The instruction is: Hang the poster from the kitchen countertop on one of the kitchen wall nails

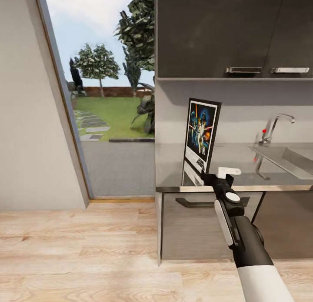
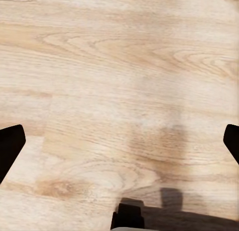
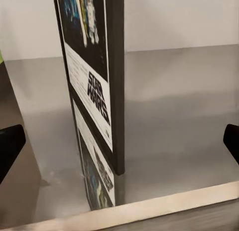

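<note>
Where its white border reads "STAR WARS", the poster (image 3: 94,71) upright on the kitchen countertop (image 1: 234,156), between the right gripper's (image 1: 216,175) spread fingers.

Poster (image 1: 201,139): black frame, white border, dark blue art w/ black logo. Countertop (image 1: 226,158) grey; floor (image 1: 78,249) pale wood-grained.

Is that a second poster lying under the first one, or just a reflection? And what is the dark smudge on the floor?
Right wrist view: a reflection; the glossy countertop mirrors the upright poster. Head view: the same mirroring shows below the poster. Left wrist view: the smudge is a soft shadow on the wooden floor.
</note>
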Tool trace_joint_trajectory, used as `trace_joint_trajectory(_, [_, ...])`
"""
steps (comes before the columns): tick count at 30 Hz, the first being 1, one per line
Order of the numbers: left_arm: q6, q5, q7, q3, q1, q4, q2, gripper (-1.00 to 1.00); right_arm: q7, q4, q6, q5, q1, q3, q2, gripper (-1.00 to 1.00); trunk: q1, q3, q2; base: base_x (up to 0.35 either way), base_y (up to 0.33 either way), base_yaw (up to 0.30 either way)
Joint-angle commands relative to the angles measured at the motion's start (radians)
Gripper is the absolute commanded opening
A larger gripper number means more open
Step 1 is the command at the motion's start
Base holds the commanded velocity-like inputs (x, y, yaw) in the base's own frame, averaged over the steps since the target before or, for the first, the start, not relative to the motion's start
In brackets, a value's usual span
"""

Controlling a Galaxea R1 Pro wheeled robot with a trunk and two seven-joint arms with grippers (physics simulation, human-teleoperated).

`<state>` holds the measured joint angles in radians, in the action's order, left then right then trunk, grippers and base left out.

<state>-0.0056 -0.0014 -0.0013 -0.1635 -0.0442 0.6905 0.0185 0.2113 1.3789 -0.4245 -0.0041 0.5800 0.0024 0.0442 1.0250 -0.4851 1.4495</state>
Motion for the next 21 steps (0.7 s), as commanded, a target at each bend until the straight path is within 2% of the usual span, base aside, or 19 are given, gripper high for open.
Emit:
trace_joint_trajectory(1, [-0.001,0.000,0.000,-0.001,0.000,0.001,0.000,1.00,0.003,0.001,-0.005,0.000,0.000,0.000,0.000,1.00,0.000,-0.001,0.000,0.012,-0.020,0.000])
trace_joint_trajectory(6, [-0.001,0.000,0.001,-0.001,0.000,0.001,0.000,1.00,0.003,-0.021,-0.004,0.000,0.001,0.001,0.000,1.00,0.000,-0.001,0.000,0.047,-0.008,0.000])
trace_joint_trajectory(21, [-0.001,0.000,0.001,-0.001,0.000,0.001,0.000,1.00,0.003,-0.032,-0.002,0.000,0.000,0.001,0.000,1.00,0.000,-0.001,0.000,0.198,-0.001,0.000])
